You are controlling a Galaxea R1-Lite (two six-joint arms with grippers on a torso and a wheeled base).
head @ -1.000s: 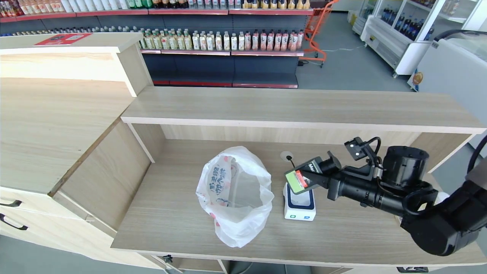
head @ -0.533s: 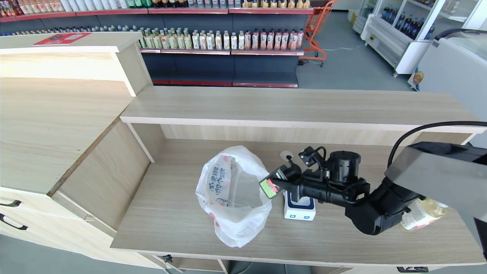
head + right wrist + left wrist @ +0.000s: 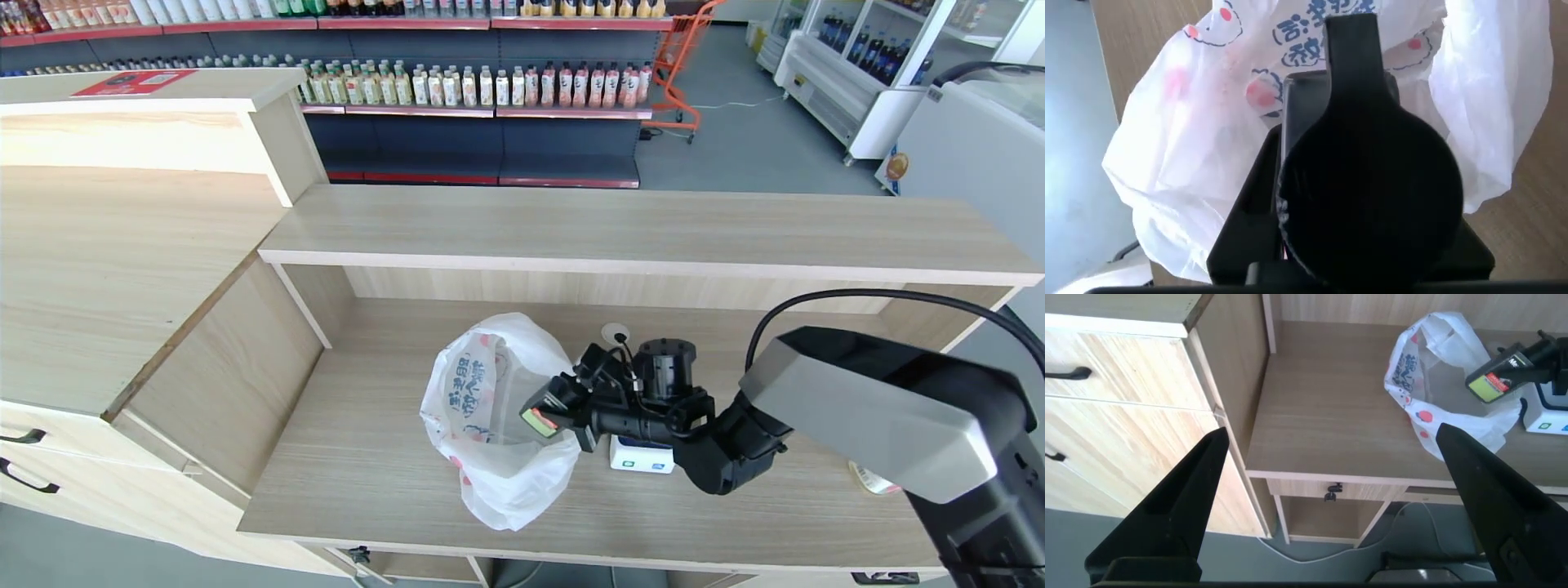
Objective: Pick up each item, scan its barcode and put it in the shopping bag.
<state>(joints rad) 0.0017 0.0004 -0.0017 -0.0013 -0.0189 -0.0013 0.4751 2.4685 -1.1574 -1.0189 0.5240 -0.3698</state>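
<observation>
Nearest, the left hand (image 3: 1333, 437) hung off the counter's front edge, down and to the left of the shopping bag (image 3: 490, 425). Its two fingers (image 3: 1167, 510) were spread wide, with nothing between them. There was one bag, one scanner, one small box and one bottle.

The bag stood open-mouthed close to the counter's (image 3: 367, 457) near edge. To the bag's left lay a broad bare stretch of counter running to the wooden side wall. A narrower bare strip ran in front of the bag along the edge.

Over the right rim of the bag's mouth, the right hand (image 3: 545, 415) was closed on the small box (image 3: 539, 422). The box's green-and-red face was turned toward the near edge. Its long axis ran roughly level and slightly slanted, more or less in line with the arm.

Just right of the bag sat the white scanner (image 3: 641, 457), partly under the arm. Well to the bag's right, the bottle (image 3: 869, 480) was mostly hidden behind the arm.

Behind the bag the counter ended at a raised ledge (image 3: 637, 229). Beyond that ledge were shelves of bottles (image 3: 482, 86).
</observation>
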